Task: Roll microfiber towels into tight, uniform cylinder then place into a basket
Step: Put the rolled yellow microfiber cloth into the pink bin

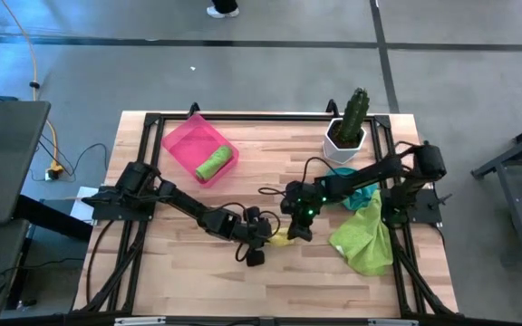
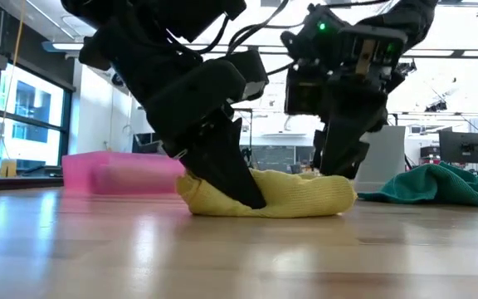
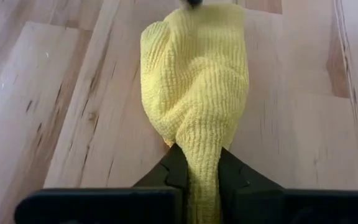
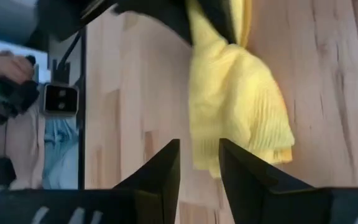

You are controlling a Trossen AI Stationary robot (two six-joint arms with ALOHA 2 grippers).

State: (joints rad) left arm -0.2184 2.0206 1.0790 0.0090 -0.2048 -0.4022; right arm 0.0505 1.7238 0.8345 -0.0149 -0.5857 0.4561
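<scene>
1. The yellow towel (image 2: pixel 282 196) lay rolled on the wooden table (image 1: pixel 198 281), closest to the low camera, between both grippers.
2. The left gripper (image 3: pixel 194 177) was clenched on one end of that roll — the cloth pinched between its fingers.
3. The right gripper (image 4: pixel 199 163) hovered at the roll's other end, fingers slightly parted and gripping nothing.
4. A rolled lime green towel (image 1: pixel 214 164) sat inside the pink basket (image 1: pixel 181 145), at the table's far left.
5. The teal towel (image 2: pixel 438 184) and a larger green towel (image 1: pixel 366 237) lay loose on the right — near the potted cactus (image 1: pixel 350 122).
</scene>
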